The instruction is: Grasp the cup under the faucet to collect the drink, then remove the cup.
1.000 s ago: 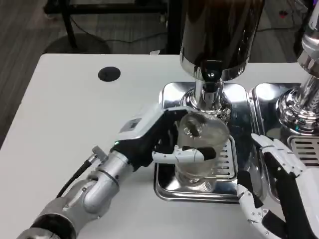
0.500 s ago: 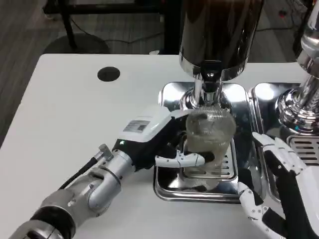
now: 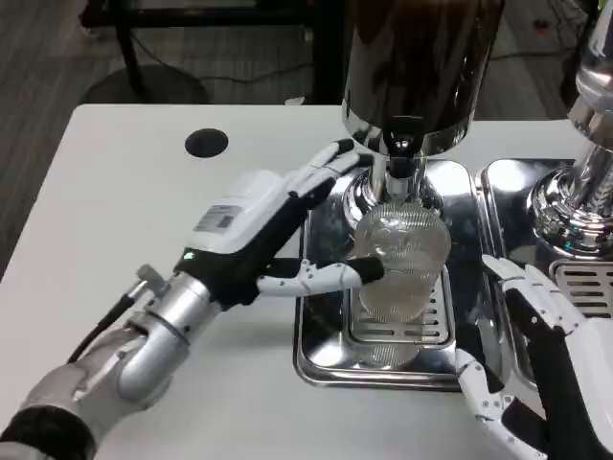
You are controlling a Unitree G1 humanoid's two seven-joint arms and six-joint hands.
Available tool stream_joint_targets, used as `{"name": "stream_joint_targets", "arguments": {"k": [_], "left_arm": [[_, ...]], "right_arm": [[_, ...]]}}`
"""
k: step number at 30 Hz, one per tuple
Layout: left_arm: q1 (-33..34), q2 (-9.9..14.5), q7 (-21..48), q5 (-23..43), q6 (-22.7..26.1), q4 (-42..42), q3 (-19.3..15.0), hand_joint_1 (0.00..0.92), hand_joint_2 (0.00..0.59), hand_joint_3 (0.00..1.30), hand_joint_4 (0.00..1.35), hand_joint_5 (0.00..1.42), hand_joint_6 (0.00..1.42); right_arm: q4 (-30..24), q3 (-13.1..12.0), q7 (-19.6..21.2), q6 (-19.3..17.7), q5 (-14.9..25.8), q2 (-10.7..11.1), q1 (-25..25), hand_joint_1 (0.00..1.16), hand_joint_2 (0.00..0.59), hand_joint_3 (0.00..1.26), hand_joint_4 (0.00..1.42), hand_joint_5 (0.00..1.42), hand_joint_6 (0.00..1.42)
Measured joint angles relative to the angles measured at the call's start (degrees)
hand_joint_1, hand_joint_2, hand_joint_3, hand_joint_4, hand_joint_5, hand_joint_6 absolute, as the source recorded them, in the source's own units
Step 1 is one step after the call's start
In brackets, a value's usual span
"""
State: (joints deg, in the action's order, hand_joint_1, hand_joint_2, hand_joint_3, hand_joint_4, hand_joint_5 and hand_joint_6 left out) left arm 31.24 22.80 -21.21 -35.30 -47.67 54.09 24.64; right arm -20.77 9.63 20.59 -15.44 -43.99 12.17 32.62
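A clear ribbed plastic cup stands upright on the grate of the silver drip tray, right below the faucet of the dark drink dispenser. My left hand lies to the cup's left with its fingers spread apart. Its upper fingers reach toward the faucet base, and its thumb tip is at the cup's left side, touching or nearly so. It holds nothing. My right hand waits at the lower right, fingers apart and empty, to the right of the tray.
A second silver dispenser with its own tray stands at the right edge. A round black hole sits in the white table at the back left. The table's left half is bare.
My left hand has let go of the cup, spread its fingers and drawn back to the left. The cup now stands on the grate under the faucet. The right hand has barely moved.
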Motion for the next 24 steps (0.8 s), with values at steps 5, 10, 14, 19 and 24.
{"name": "stream_joint_targets", "arguments": {"k": [5, 10, 14, 19, 24], "left_arm": [[-4.4, 3.9, 6.1, 5.8, -2.5, -5.7, -4.1, 0.137, 0.094, 0.13, 0.04, 0.16, 0.27], [-6.4, 6.0, 12.7, 13.0, -5.1, -8.9, -8.3, 0.162, 0.105, 0.14, 0.11, 0.22, 0.34], [-6.2, 6.3, 24.1, 23.8, -6.8, -11.1, -10.3, 0.144, 0.099, 0.16, 0.14, 0.25, 0.38], [-4.5, 6.2, 36.7, 33.4, -5.8, -14.0, -12.5, 0.124, 0.092, 0.17, 0.15, 0.26, 0.36], [-2.3, 5.8, 46.2, 38.2, -1.5, -17.2, -13.9, 0.087, 0.086, 0.17, 0.15, 0.25, 0.36]], "right_arm": [[0.6, -0.1, 0.0, -0.1, 0.5, 0.0, -0.8, 0.41, 0.485, 0.24, 0.19, 0.14, 0.23], [2.0, -0.1, 0.0, -0.2, 0.7, 0.1, -1.7, 0.41, 0.485, 0.24, 0.19, 0.14, 0.23], [3.2, -0.1, 0.0, -0.2, 1.3, 0.1, -2.8, 0.41, 0.485, 0.24, 0.19, 0.14, 0.23], [4.5, -0.2, 0.0, -0.2, 1.6, 0.2, -3.2, 0.41, 0.485, 0.24, 0.19, 0.14, 0.23], [4.6, -0.9, 0.0, 0.8, 0.2, 1.3, -3.0, 0.41, 0.490, 0.24, 0.18, 0.14, 0.23]]}}
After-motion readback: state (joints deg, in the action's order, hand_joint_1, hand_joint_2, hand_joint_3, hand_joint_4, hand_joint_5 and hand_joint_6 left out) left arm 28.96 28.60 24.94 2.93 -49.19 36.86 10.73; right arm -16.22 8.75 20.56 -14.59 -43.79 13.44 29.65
